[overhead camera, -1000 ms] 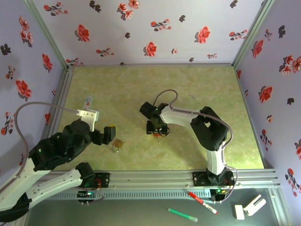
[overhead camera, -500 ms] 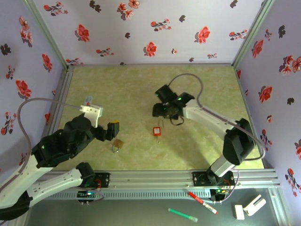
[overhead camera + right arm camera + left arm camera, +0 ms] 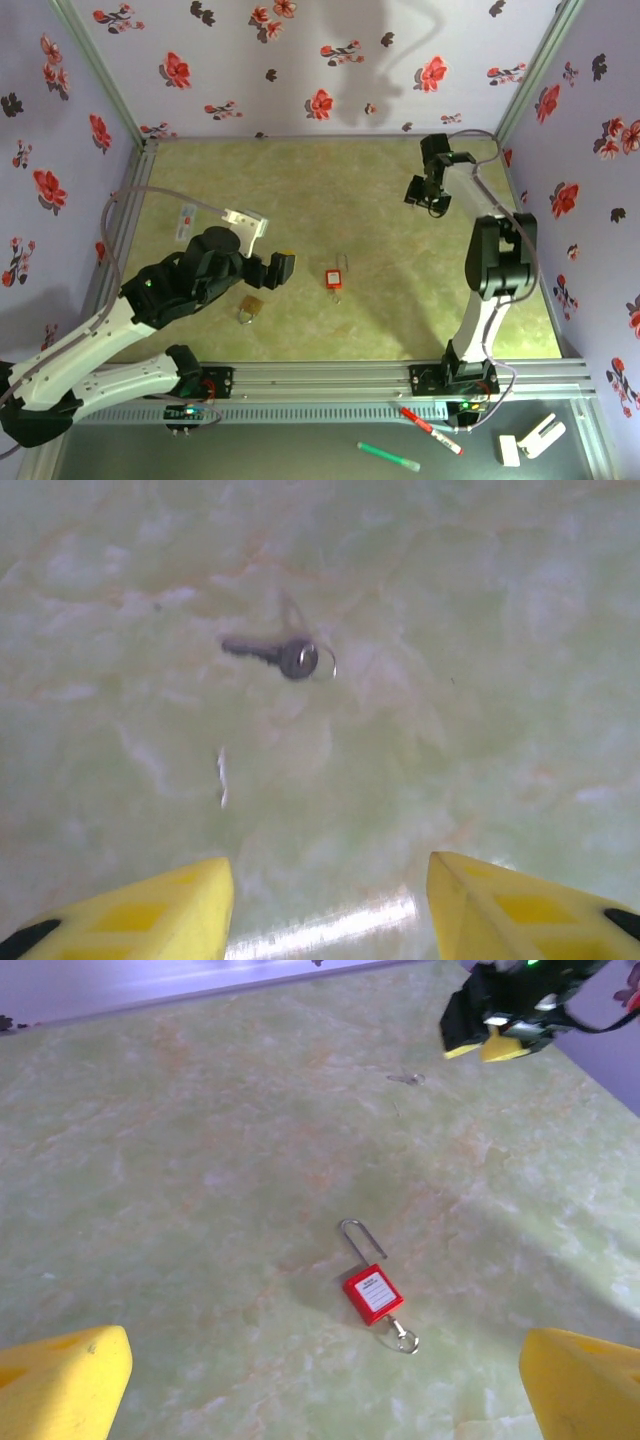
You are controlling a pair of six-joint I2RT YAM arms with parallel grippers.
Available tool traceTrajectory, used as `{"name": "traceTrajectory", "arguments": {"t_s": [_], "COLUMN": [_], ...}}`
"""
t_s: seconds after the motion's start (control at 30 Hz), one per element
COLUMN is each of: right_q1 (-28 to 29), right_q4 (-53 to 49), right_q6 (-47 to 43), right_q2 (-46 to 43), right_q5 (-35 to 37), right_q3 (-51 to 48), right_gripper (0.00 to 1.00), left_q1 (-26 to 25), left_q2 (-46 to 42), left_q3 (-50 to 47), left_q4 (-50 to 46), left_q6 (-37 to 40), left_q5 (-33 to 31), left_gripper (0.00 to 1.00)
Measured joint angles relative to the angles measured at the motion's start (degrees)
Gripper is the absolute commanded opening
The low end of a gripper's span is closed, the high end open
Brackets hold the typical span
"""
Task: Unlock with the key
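Note:
The key (image 3: pixel 285 657), small and dark grey with a thin ring on its head, lies flat on the green table a short way ahead of my right gripper (image 3: pixel 328 880). That gripper is open, with nothing between its yellow fingers. It hovers at the back right of the table (image 3: pixel 424 192). The left wrist view has the key (image 3: pixel 405 1079) just left of the right gripper (image 3: pixel 505 1030). A red padlock (image 3: pixel 375 1295) lies mid-table with a small metal ring at its lower end. My left gripper (image 3: pixel 320 1355) is wide open above and short of it.
A brass padlock (image 3: pixel 250 310) lies near the front, left of the red padlock (image 3: pixel 334 278) and below my left gripper (image 3: pixel 280 268). Flowered walls close in the table on three sides. Pens (image 3: pixel 430 430) lie outside the front rail.
My right arm has left the red padlock at mid-table and swung to the back right, over the key. My left gripper has moved right, towards the red padlock.

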Motion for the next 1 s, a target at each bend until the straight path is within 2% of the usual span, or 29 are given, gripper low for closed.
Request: {"name": "traceTrajectory", "arguments": {"t_s": [0.3,1.0], "right_q1": [-0.22,-2.08], "right_q4": [-0.52,-1.46], "right_q6": [-2.38,-2.73], "right_q2": [13.29,17.11], "right_q5": [-0.87,-2.25], "right_q3": [8.74,13.16], "right_gripper": [0.45,0.41], "left_q1": [0.0,0.0], "left_q2": [-2.86,-3.26], "left_q3": [-1.66,-2.25], "left_q4": [-0.26,-0.66], "left_q6": [-1.92,-3.04], "left_q5": [0.46,0.42], "left_gripper": [1.0,1.0]}}
